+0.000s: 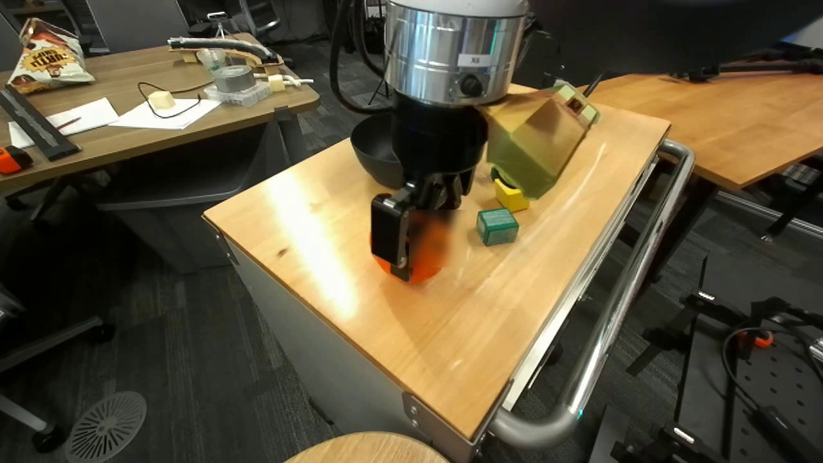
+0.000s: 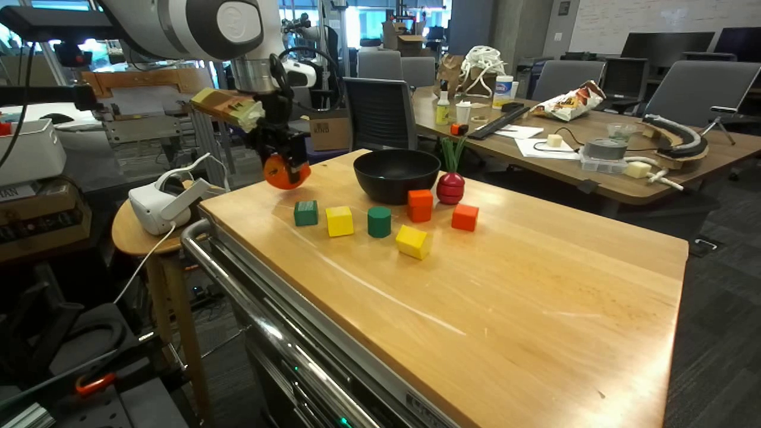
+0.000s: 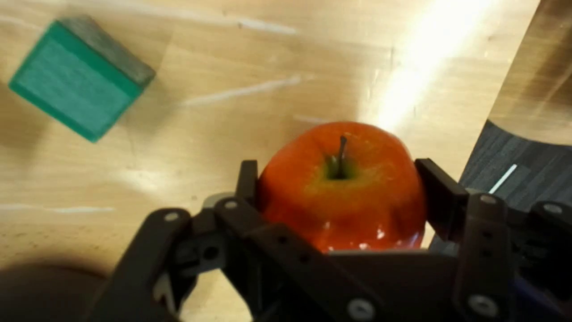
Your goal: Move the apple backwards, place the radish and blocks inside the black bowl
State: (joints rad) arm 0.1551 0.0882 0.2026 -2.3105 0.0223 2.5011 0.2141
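My gripper (image 3: 342, 190) is shut on the apple (image 3: 339, 210), a finger on each side. In an exterior view the apple (image 2: 276, 173) hangs near the table's far left edge and seems slightly above the surface. The black bowl (image 2: 392, 189) stands beside it. The radish (image 2: 450, 189) stands upright behind the blocks, near the bowl; it is hidden in the exterior view (image 1: 376, 151) where the bowl is half behind the wrist. Blocks on the table are a green cube (image 2: 306, 213), yellow blocks (image 2: 339, 222) (image 2: 414, 242), a green cylinder (image 2: 379, 222), stacked red-orange blocks (image 2: 420, 205) and a red-orange cube (image 2: 465, 217).
The wooden tabletop (image 2: 535, 285) has a metal handrail (image 2: 261, 321) along one side. A stool with a white headset (image 2: 160, 205) stands by the table's end. A table edge shows close to the apple in the wrist view. Another table (image 2: 600, 178) stands behind.
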